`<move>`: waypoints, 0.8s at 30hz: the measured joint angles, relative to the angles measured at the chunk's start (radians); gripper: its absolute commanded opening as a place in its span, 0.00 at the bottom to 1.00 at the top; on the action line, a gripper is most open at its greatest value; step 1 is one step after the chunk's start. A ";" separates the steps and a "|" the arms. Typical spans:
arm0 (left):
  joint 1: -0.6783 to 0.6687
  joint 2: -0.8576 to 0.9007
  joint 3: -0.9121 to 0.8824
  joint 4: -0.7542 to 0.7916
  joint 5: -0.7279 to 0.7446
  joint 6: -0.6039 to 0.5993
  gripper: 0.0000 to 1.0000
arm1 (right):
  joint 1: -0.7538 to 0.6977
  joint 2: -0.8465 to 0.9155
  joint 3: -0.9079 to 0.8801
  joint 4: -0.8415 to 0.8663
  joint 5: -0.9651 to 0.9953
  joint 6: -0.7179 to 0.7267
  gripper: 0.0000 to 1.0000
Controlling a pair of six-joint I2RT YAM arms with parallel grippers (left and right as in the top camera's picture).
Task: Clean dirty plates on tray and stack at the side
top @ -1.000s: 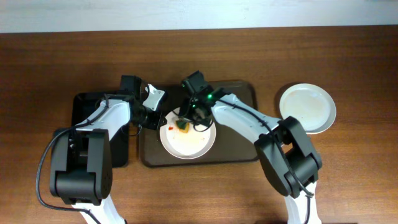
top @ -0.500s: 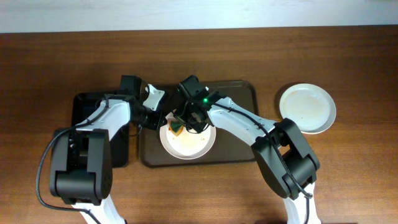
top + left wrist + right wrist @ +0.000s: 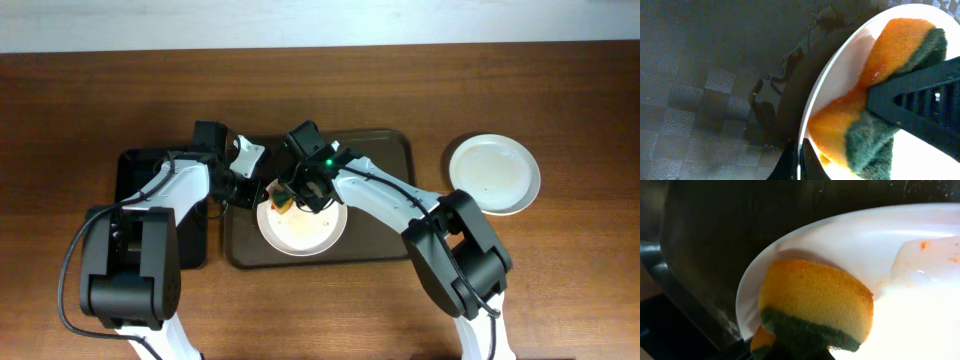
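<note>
Right gripper (image 3: 292, 197) holds sponge (image 3: 815, 305) on plate (image 3: 312, 232)

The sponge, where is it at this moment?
Overhead view: the sponge is in the right claw, on the upper-left part of the plate on the tray.

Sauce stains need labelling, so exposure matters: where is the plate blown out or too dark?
Right wrist: the plate is blown out to white at lower right, hiding any stains; the sponge is well exposed. Left wrist: tray dim, plate glaring at lower right. Overhead: even light.
</note>
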 measured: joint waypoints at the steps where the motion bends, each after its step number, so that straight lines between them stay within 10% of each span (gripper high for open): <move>1: 0.000 0.000 0.000 0.000 0.000 0.000 0.00 | 0.000 0.005 0.000 0.002 0.002 0.004 0.04; 24: 0.001 0.002 -0.001 -0.009 0.004 0.003 0.00 | 0.037 0.024 0.017 -0.157 -0.178 -0.055 0.04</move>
